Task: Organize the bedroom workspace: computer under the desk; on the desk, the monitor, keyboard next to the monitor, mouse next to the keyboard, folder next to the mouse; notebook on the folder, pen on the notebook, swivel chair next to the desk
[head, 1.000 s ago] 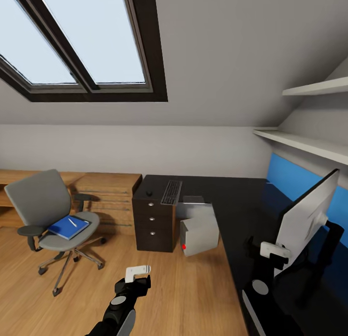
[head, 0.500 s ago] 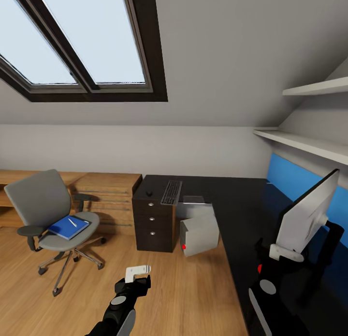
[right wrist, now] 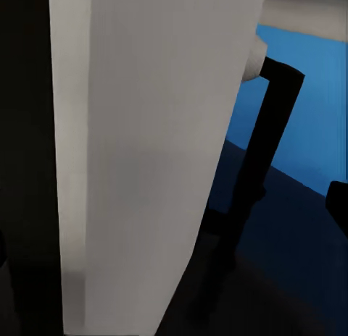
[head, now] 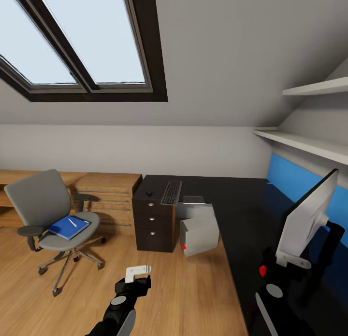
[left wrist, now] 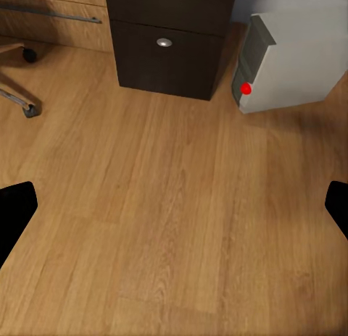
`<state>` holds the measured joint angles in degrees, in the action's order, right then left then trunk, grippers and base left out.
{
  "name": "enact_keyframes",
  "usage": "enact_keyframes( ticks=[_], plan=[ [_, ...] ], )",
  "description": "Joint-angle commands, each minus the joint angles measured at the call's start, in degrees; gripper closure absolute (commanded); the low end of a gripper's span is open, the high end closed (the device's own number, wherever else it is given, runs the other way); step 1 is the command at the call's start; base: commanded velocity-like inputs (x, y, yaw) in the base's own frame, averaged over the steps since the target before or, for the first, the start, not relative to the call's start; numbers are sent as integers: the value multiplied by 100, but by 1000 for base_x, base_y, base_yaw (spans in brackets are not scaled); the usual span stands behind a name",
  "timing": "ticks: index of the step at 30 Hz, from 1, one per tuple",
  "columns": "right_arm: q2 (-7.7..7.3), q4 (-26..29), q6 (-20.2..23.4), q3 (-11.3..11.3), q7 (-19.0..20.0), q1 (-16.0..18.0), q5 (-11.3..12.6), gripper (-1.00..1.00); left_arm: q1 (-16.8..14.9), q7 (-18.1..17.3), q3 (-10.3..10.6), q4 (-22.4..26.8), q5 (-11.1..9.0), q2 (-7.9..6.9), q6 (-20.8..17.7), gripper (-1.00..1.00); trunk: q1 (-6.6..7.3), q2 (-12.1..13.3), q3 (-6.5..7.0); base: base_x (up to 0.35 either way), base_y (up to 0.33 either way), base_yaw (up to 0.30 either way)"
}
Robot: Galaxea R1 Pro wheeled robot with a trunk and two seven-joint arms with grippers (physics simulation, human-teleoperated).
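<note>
The black desk (head: 237, 210) carries the keyboard (head: 171, 192) and the mouse (head: 149, 193) above its drawers. The notebook (head: 193, 199) lies near the desk edge. Below it the silver computer (head: 199, 234) stands tilted on the floor, also in the left wrist view (left wrist: 297, 53). The monitor (head: 307, 215) stands on the desk at right, its pale back toward me. My right gripper (head: 290, 259) is open at its lower edge, the panel (right wrist: 152, 155) between the fingers. The folder (head: 67, 226) with the pen (head: 72, 222) lies on the swivel chair (head: 43, 201). My left gripper (head: 137, 272) hangs open over the floor.
A light wooden chest (head: 108, 193) stands against the back wall behind the chair. A blue wall panel (head: 290, 179) and white shelves (head: 309, 143) run along the right wall. Wooden floor (left wrist: 174, 191) stretches between me, the chair and the drawers (left wrist: 170, 50).
My right gripper has slid down and to the right along the monitor's lower edge, and a red dot now shows beside it. The left arm and the other things have not moved.
</note>
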<state>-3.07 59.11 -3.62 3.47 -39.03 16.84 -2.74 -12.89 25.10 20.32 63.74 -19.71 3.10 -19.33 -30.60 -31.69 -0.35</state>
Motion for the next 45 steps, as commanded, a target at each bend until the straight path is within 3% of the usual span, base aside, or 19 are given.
enact_keyframes(
  ticks=[1,8,23,37,45],
  plan=[
    [-3,-8,-7,3,-17,3,-26,-100,-3,46,14,7,-51,-3,-13,-100,-2,-5,-4,0,0,0],
    [-9,-19,-7,4,-17,4,-25,-100,-3,42,9,7,-51,-3,-14,-100,-2,-5,-4,-51,-11,0],
    [-1,-22,-7,4,-17,4,-25,-100,-3,47,8,15,-51,-3,-18,-100,-2,-5,-4,-255,-170,0],
    [-3,-16,-7,4,-17,4,-25,-100,-3,48,7,12,-57,-10,-10,-100,-2,-5,-4,-16,-313,0],
    [-9,-14,-7,4,-18,4,-25,-100,-3,48,7,10,-68,-11,-18,-100,-2,-5,-4,4,-39,0]
  ],
)
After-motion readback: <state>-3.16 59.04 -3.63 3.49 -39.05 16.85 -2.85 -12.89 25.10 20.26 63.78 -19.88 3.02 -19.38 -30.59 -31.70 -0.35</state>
